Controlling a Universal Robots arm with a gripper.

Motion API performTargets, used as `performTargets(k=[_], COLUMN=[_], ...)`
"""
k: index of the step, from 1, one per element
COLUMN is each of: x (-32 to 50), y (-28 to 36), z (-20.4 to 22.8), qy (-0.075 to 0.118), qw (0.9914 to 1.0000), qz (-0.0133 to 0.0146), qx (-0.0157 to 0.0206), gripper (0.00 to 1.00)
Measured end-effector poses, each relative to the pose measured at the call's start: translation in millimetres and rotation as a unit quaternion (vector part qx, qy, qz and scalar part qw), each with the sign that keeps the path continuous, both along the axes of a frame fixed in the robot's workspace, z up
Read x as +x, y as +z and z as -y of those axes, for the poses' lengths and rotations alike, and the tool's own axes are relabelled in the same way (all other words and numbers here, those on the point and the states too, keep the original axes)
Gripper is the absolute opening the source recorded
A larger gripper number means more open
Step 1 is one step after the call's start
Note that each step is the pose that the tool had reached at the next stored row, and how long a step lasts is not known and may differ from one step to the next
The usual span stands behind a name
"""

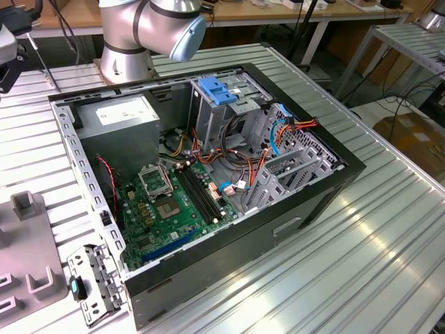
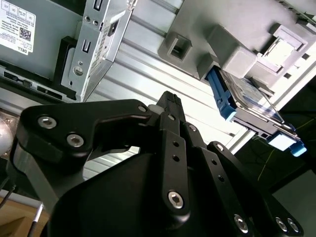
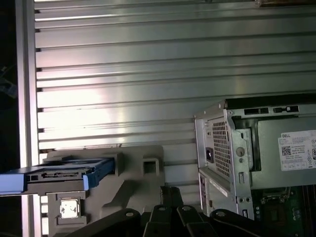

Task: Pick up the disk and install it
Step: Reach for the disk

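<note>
Blue-railed disk (image 2: pixel 247 102) sits propped in its grey stand (image 2: pixel 237 29), likely to leave its edges free for gripping; the gripper (image 2: pixel 170 98) hovers near, claw together, empty.

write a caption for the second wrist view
Gripper clear of the disk, which rests in a grey fixture on the ribbed table.

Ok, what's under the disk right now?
In the first wrist view the disk lies on a grey holder standing on the ribbed metal table. The holder's surface beneath the disk is covered by it.
</note>
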State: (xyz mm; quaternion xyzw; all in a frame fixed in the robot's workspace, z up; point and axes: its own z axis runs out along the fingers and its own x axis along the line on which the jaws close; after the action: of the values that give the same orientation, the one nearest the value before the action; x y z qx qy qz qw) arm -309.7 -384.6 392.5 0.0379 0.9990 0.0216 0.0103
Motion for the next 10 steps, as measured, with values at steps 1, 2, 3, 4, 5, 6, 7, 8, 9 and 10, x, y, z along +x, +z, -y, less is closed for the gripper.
performTargets(k=[1, 2, 3, 4, 5, 6, 7, 8, 9, 10], x=[-3.6, -5.7, -7.4, -8.9, -10.5, -12.8, -15.3, -18.3, -22.1, -25.9], y=[0.0, 0.0, -0.1, -0.1, 0.0, -0.1, -0.1, -0.1, -0.1, -0.1], z=[-0.7, -1.4, -2.2, -3.7, -5.4, -7.1, -8.0, -8.6, -8.9, -8.9], qy=[0.0, 0.0, 0.0, 0.0, 0.0, 0.0, 0.0, 0.0, 0.0, 0.0], qw=[1.0, 1.0, 1.0, 1.0, 1.0, 1.0, 1.0, 1.0, 1.0, 1.0], qz=[0.0, 0.0, 0.0, 0.0, 0.0, 0.0, 0.0, 0.0, 0.0, 0.0], qx=[0.0, 0.0, 0.0, 0.0, 0.0, 0.0, 0.0, 0.0, 0.0, 0.0], gripper=[0.11, 0.11, 0.11, 0.11, 0.11, 0.11, 0.11, 0.11, 0.11, 0.11])
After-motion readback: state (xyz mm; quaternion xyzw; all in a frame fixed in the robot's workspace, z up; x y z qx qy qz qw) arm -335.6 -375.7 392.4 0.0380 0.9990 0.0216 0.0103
